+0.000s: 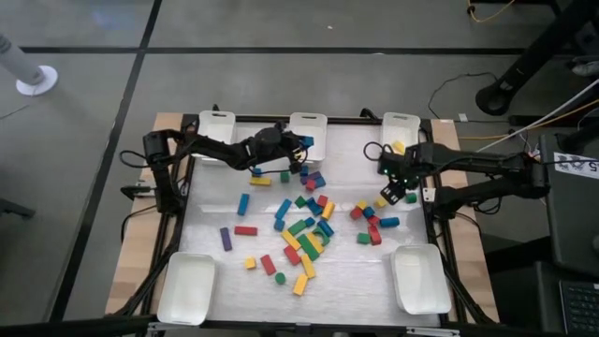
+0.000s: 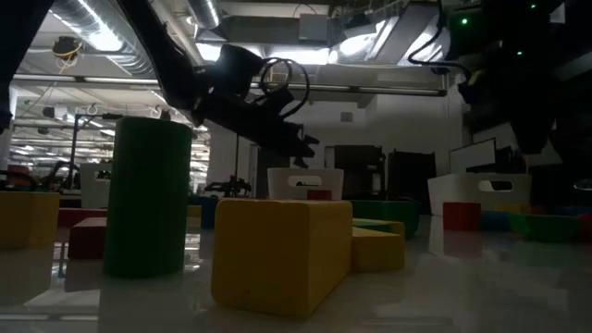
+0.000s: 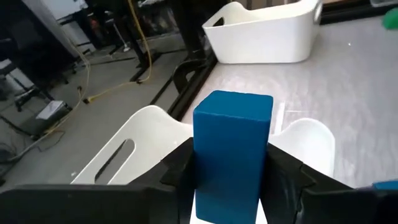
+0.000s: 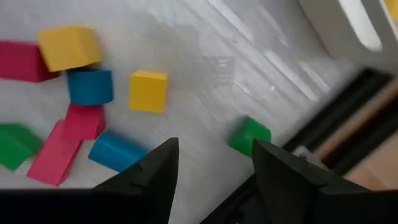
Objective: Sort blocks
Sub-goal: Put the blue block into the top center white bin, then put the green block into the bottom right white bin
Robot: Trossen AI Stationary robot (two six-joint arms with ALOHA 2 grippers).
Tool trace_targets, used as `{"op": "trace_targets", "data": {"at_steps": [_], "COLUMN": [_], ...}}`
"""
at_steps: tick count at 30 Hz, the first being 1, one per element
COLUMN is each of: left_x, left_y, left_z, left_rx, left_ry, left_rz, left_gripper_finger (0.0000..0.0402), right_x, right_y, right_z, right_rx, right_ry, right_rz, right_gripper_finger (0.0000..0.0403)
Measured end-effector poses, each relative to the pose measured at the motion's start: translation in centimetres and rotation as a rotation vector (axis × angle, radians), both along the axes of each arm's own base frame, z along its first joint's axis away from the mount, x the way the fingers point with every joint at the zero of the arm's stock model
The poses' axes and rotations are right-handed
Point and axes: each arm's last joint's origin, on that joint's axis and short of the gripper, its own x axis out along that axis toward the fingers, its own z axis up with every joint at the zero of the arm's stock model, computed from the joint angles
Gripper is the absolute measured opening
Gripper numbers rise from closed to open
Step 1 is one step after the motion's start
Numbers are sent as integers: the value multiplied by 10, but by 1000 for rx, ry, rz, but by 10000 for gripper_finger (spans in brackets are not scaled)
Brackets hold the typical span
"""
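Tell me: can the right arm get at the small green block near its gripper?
Probably yes. The right gripper hangs open above the green block, which lies apart from the other blocks, with nothing covering it.

a robotics lab: exposed ceiling ducts, strip lights, loose cables on a grey floor, monitors beyond the table's far edge.

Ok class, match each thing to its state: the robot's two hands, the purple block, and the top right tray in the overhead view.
Things:
1. left hand
2. right hand
3. purple block
4. top right tray

States:
A. contains a yellow block
B. open and empty
C. clamped on a blue block
D. lying loose on the table

Pairs: 1-C, 2-B, 3-D, 4-A
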Motion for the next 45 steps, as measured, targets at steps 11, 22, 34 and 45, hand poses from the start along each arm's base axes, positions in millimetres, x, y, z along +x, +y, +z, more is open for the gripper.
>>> {"op": "trace_targets", "data": {"at_steps": [11, 22, 34, 45], "left_x": [0, 1, 7, 10], "left_y": [1, -2, -19, -26], "left_z": [0, 0, 1, 2], "left_rx": [-18, -28, 27, 31], "left_ry": [-16, -15, 10, -2], "left_rz": [38, 32, -35, -54], "left_gripper_finger": [204, 213, 214, 214], "right_x": [-9, -12, -25, -9], "right_y": [0, 0, -3, -13], "right_z": [1, 1, -20, -28], "right_rx": [-79, -87, -27, -16], "right_ry": [85, 106, 200, 126], "right_rz": [-275, -406, -483, -519], "right_gripper_finger": [204, 204, 204, 204]}}
